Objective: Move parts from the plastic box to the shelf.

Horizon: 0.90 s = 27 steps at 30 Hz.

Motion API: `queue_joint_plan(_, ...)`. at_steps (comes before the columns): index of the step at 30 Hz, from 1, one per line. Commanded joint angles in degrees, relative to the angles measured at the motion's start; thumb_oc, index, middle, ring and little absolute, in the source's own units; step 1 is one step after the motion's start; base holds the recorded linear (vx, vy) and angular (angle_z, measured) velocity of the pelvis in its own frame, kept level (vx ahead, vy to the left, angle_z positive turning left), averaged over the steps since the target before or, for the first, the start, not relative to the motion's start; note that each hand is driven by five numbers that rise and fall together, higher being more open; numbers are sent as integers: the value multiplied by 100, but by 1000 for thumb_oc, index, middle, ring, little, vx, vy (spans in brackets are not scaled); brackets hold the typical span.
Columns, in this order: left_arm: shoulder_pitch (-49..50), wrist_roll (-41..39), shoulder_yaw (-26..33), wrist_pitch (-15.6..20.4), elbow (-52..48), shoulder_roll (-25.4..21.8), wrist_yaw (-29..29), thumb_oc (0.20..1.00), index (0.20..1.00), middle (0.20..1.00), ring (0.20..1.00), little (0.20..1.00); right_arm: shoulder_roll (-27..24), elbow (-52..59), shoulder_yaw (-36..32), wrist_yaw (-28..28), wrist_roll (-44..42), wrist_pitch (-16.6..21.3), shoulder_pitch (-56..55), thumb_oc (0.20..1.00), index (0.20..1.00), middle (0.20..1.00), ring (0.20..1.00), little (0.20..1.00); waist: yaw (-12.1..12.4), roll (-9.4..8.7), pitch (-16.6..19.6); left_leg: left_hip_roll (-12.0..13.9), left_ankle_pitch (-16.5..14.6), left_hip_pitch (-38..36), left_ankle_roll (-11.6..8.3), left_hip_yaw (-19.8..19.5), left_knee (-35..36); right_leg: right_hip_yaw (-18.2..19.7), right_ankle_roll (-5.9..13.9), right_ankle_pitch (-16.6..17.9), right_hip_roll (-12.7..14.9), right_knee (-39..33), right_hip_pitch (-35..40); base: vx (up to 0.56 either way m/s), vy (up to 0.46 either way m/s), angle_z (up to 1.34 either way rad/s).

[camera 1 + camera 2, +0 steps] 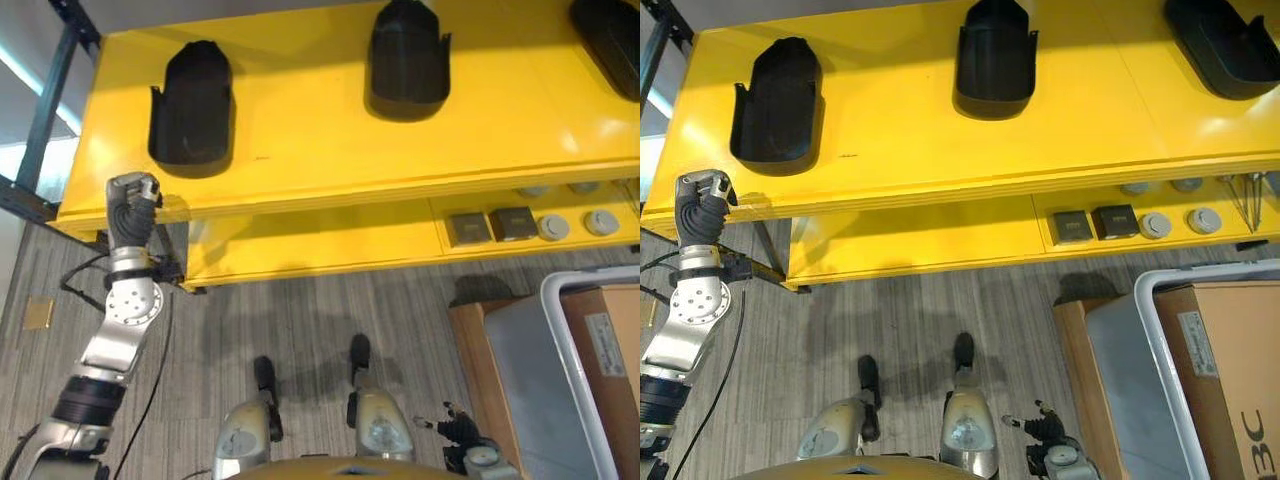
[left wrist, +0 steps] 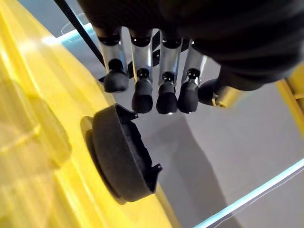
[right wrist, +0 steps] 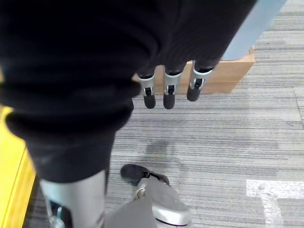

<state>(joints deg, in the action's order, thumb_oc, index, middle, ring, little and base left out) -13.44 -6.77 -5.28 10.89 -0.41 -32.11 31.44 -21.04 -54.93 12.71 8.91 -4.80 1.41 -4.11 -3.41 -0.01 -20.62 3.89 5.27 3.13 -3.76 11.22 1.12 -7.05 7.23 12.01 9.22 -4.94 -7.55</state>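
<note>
Three black moulded parts lie on top of the yellow shelf (image 1: 320,150): one at the left (image 1: 190,110), one in the middle (image 1: 408,65), one at the far right (image 1: 610,30). My left hand (image 1: 133,205) is raised at the shelf's front left corner, just short of the left part (image 2: 121,161). Its fingers (image 2: 164,90) are curled in and hold nothing. The grey plastic box (image 1: 520,370) with a white rim stands on the floor at the lower right. My right hand (image 3: 169,90) hangs low over the carpet, fingers straight and empty.
A lower yellow shelf level carries small grey square parts (image 1: 467,228) and round parts (image 1: 553,227). A cardboard carton (image 1: 610,360) sits in the plastic box, and a brown board (image 1: 475,360) lies beside it. A dark metal rack frame (image 1: 45,110) rises at the left.
</note>
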Motion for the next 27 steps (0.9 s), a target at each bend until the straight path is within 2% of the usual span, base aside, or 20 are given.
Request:
queue_joint_plan(1, -544, -295, 4, 515, 265, 31, 192, 200, 200, 200, 200, 200, -231, 10, 178, 92, -116, 95, -77, 1000, 1000, 1000, 1000, 1000, -23, 67, 109, 359, -166, 449, -117, -528, -429, 41, 145, -875, 113, 687, 329, 0, 0, 0)
queue_joint_plan(7, -1145, -490, -207, 432, 1141, 307, 448, 200, 200, 200, 200, 200, -329, 51, 250, -11, -54, -6, 17, 1000, 1000, 1000, 1000, 1000, -221, -9, 101, 431, -146, 442, -142, -370, -441, 158, 155, -864, 77, 688, 267, 0, 2, -2)
queue_joint_plan(10, -1587, -654, -239, 531, 2117, 316, 574, 200, 200, 200, 200, 200, -390, 67, 306, -76, -13, -5, 54, 1000, 1000, 1000, 1000, 1000, -366, -69, 75, 484, -149, 487, -154, -254, -511, 263, 148, -855, 59, 725, 173, -14, 4, -9)
queue_joint_plan(13, -1769, -870, -218, 625, 2506, 303, 556, 200, 200, 200, 200, 200, -411, 29, 329, -98, -17, 25, 96, 1000, 1000, 1000, 1000, 1000, -412, -87, 48, 507, -167, 526, -152, -215, -562, 312, 145, -859, 56, 755, 114, -22, 0, -19)
queue_joint_plan(27, -2173, -845, -143, 618, 3196, 267, 621, 200, 200, 200, 200, 200, -441, 114, 394, -160, 13, 61, 162, 1000, 1000, 1000, 1000, 1000, -523, -164, -46, 530, -226, 561, -133, -132, -634, 402, 127, -832, 71, 747, 37, -5, -3, -5)
